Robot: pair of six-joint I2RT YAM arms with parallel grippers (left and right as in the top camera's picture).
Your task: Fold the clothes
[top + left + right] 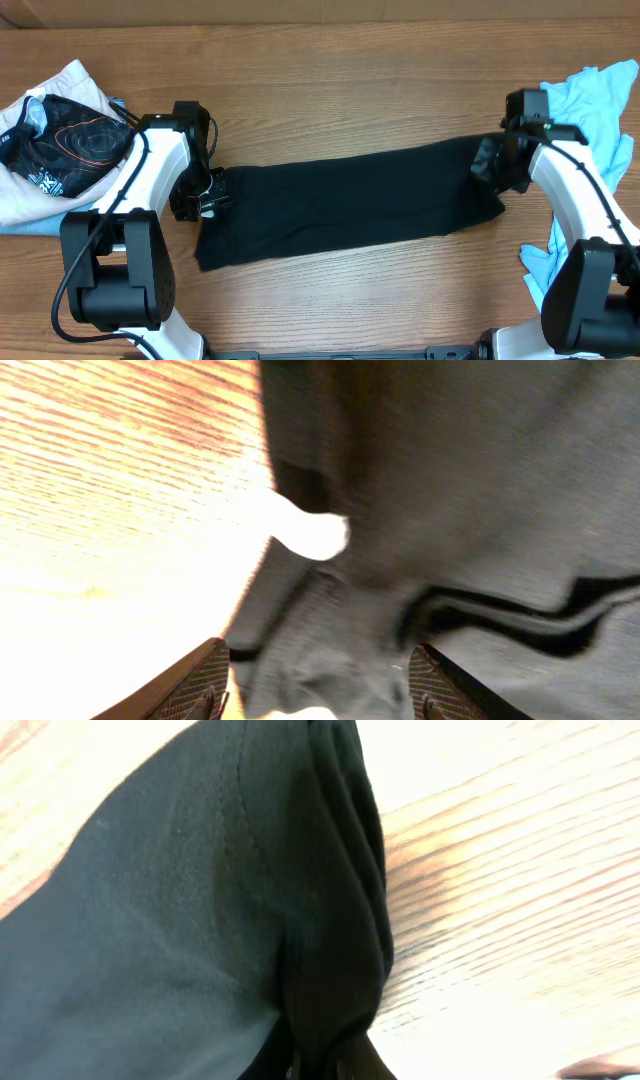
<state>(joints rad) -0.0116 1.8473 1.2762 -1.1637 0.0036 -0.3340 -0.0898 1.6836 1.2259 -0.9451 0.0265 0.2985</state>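
The black T-shirt [350, 205] lies as a long folded strip across the middle of the wooden table. My left gripper [210, 193] is at its left end. In the left wrist view its fingers [325, 685] are wide apart, with the shirt's rumpled fabric [470, 510] lying between and beyond them. My right gripper [490, 165] is at the shirt's right end. In the right wrist view its jaws [335, 1065] are closed on a bunched fold of the black fabric [190, 900], which rises from the table into the jaws.
A pile at the far left holds a white cloth [60, 85] and a black garment with an orange-and-white swirl print [75, 140]. Light blue cloth [600, 100] lies at the right edge behind my right arm, with more at the lower right [538, 270].
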